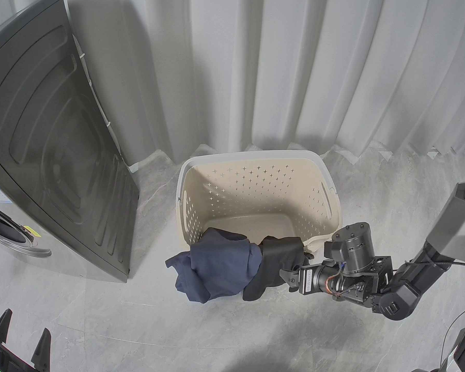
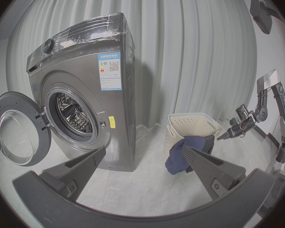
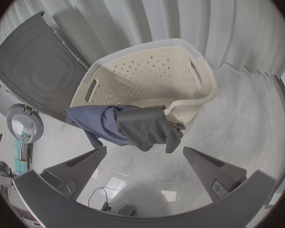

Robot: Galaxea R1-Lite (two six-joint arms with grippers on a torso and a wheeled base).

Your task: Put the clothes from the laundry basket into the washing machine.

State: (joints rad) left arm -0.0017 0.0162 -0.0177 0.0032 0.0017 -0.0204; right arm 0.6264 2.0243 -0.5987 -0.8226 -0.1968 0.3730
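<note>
A cream laundry basket (image 1: 328, 182) stands on the floor before the curtain. A navy garment (image 1: 219, 264) and a dark grey garment (image 1: 276, 259) hang over its near rim, partly outside. My right gripper (image 1: 288, 277) hovers beside the dark garment, open; in the right wrist view the right gripper (image 3: 143, 149) has nothing between its fingers, and the clothes (image 3: 133, 125) lie just ahead. The grey washing machine (image 2: 85, 89) stands to the left with its round door (image 2: 19, 127) swung open and the drum (image 2: 73, 114) showing. My left gripper (image 1: 27, 322) waits low at the left, open and empty.
The washing machine's side panel (image 1: 51, 145) rises close to the basket's left. A pleated white curtain (image 1: 294, 52) closes off the back. Bare marble-look floor (image 1: 139, 316) lies between the basket and me. A cable (image 3: 98, 195) lies on the floor below the right arm.
</note>
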